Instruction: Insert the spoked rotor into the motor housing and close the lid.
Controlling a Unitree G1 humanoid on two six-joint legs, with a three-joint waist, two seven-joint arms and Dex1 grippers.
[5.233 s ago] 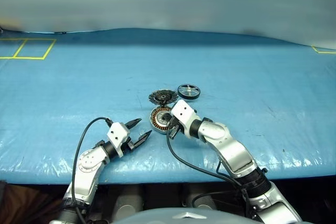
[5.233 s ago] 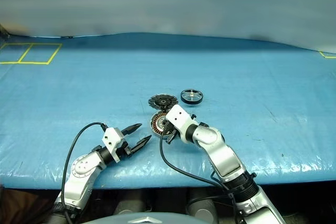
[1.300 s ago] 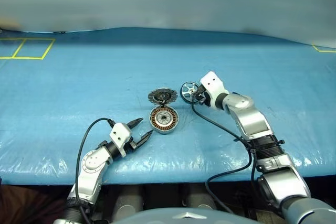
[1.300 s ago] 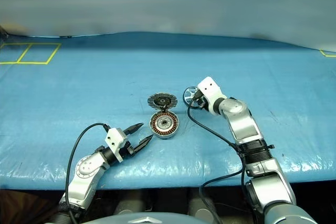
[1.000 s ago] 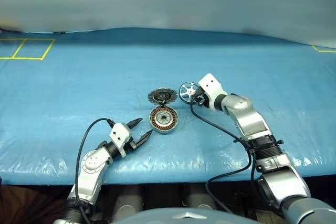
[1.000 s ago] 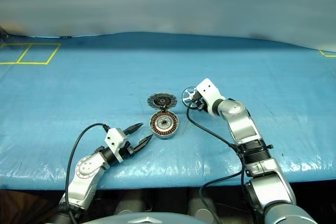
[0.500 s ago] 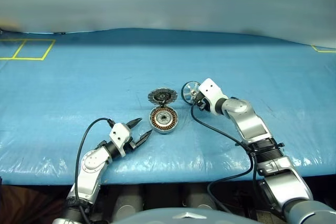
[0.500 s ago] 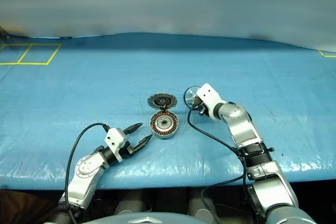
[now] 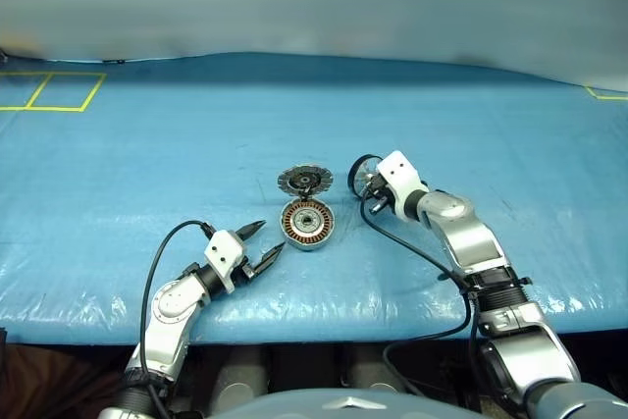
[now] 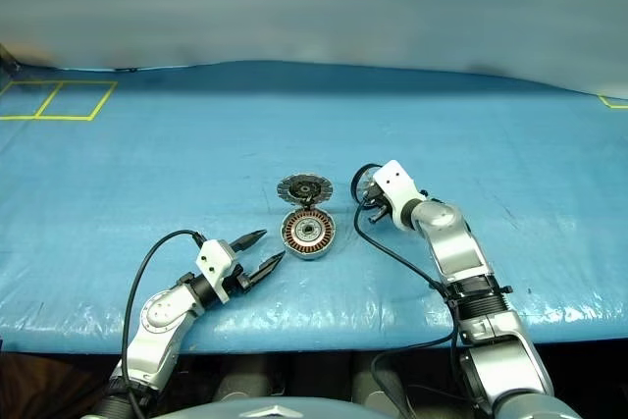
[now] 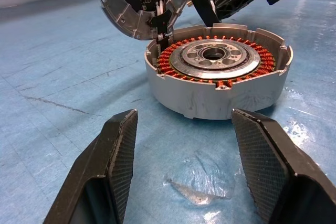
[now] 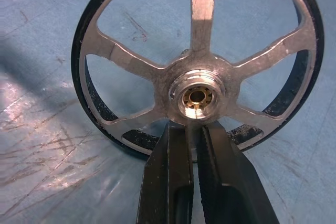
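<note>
Right wrist view: right gripper (image 12: 195,129) fingers pinch spoked rotor (image 12: 197,51) at its six o'clock spoke; thin grip could slip. Left gripper (image 11: 184,129) fingers spread.

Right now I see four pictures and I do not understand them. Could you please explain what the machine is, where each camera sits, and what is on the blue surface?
It is a humanoid robot with two arms. Two pictures come from its head, looking down; two come from cameras on its wrists. On the blue table cover lies the motor housing, with copper windings, its lid swung open behind it. The right gripper is shut on the spoked rotor, holding it on edge near the hub. The left gripper waits open, facing the housing.
</note>
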